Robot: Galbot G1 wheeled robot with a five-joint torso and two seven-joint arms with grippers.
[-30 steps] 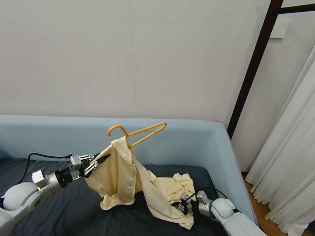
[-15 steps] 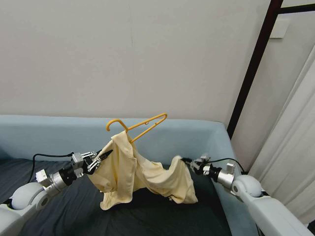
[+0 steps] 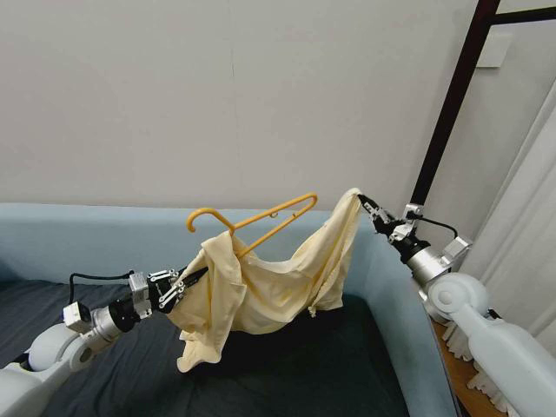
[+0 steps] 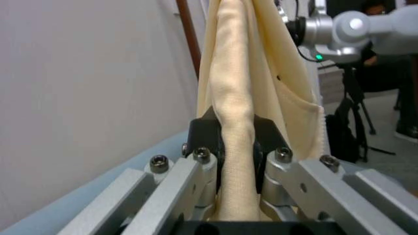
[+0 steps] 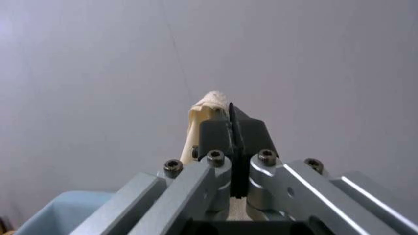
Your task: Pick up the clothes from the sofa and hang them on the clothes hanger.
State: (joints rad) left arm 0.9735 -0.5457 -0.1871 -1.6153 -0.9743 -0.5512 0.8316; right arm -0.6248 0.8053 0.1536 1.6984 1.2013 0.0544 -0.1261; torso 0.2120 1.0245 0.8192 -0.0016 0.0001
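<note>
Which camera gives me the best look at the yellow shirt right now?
The head view: the yellow shirt stretches between the left claw and the higher right claw, partly on the orange hanger. The left wrist view shows a rolled fold pinched in its claw; the right wrist view, a small tip of cloth.

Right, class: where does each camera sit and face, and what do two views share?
Head view: on the head, facing forward and down at the sofa; left hand and right hand grip the garment on the hanger.
Left wrist view: on that wrist, looking along its fingers and the garment toward the right arm.
Right wrist view: on that wrist, facing the wall; its fingers pinch a garment tip.
Head and left wrist views both show the right arm.
</note>
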